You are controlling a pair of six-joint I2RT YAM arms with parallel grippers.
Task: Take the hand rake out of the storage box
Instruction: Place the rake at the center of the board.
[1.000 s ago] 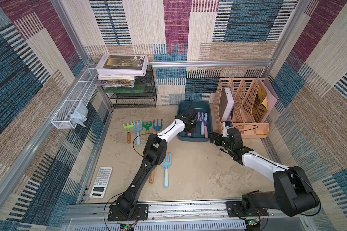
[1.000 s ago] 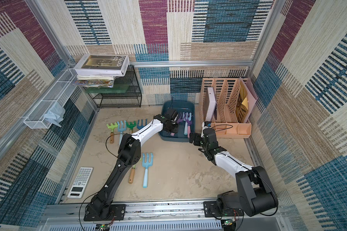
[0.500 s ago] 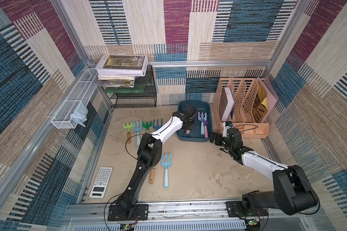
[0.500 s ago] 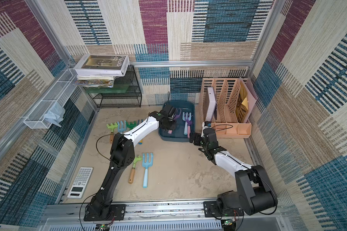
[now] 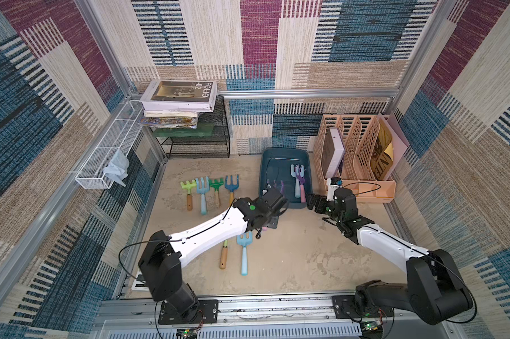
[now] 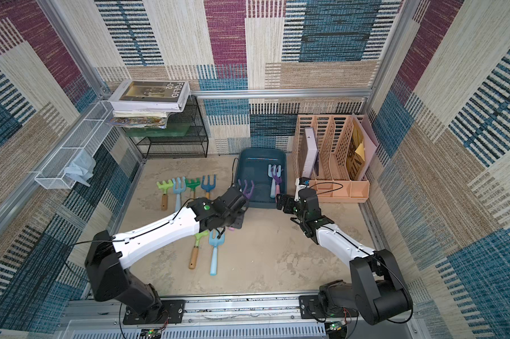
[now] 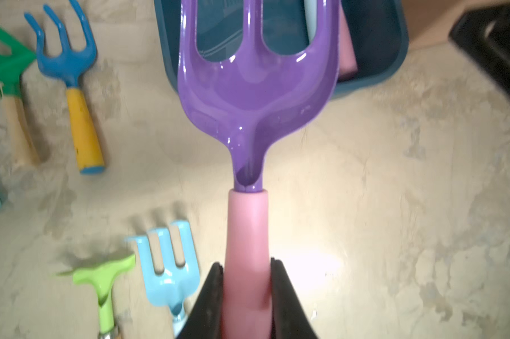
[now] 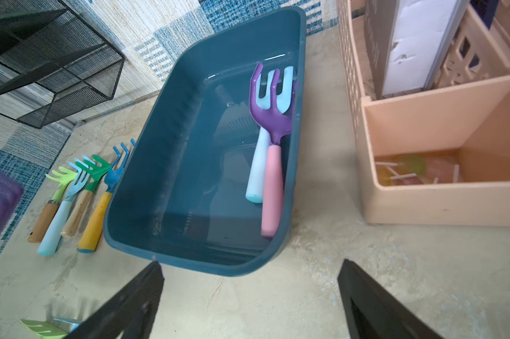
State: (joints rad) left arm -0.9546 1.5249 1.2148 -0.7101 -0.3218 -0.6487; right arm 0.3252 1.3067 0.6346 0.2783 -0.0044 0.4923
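The left gripper [image 7: 247,302] is clenched on the pink handle of a glossy purple plastic three-tined hand rake [image 7: 253,97]. It holds the rake above the beige mottled table [image 7: 394,205], tines over the near left corner of the shallow dark teal plastic storage box [image 6: 256,173]. Inside the box, along its right wall, lie a light blue rake [image 8: 258,167] and a second purple pink-handled rake [image 8: 272,187]. The right gripper [image 8: 247,305] hangs spread wide by the box's near right corner.

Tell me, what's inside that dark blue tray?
Two hand rakes lie in the storage box: a purple rake with a pink handle, overlapping a light blue rake. Its head hides part of the blue tines.
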